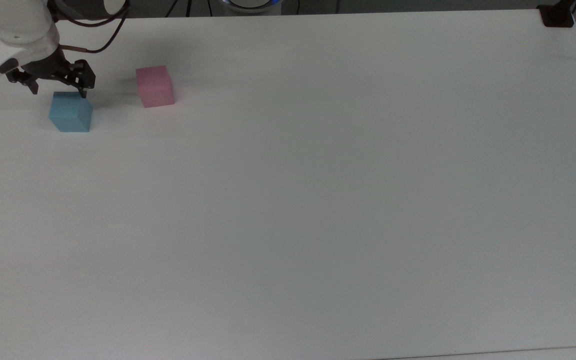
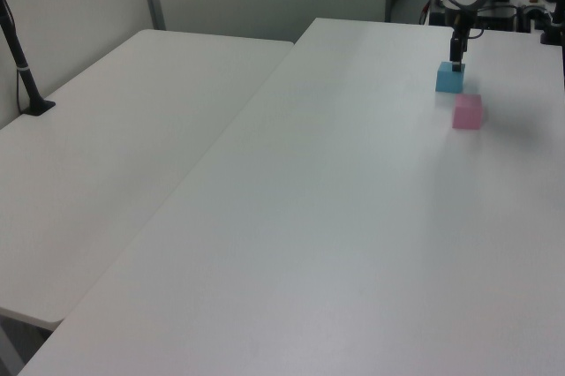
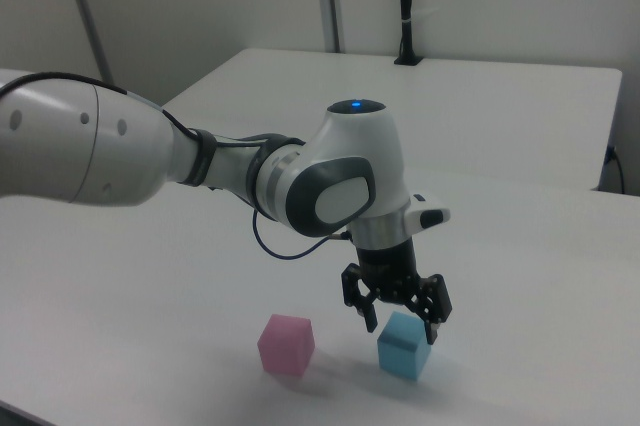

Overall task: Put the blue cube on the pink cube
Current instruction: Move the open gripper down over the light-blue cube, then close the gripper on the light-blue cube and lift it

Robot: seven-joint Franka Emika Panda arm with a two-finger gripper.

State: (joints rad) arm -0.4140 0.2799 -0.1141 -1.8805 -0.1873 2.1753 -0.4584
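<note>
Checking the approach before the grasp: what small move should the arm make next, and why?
Probably lower straight down. The gripper hangs open just above the blue cube, fingers spread wider than it, not yet around its sides. The pink cube sits apart, untouched.

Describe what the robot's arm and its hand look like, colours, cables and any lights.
The arm has smooth, rounded white shells with grey joint sections. A small blue light glows on top of the wrist housing. A thin dark cable loops beside the wrist. The hand is black, an angular frame ending in two short dark fingers.
</note>
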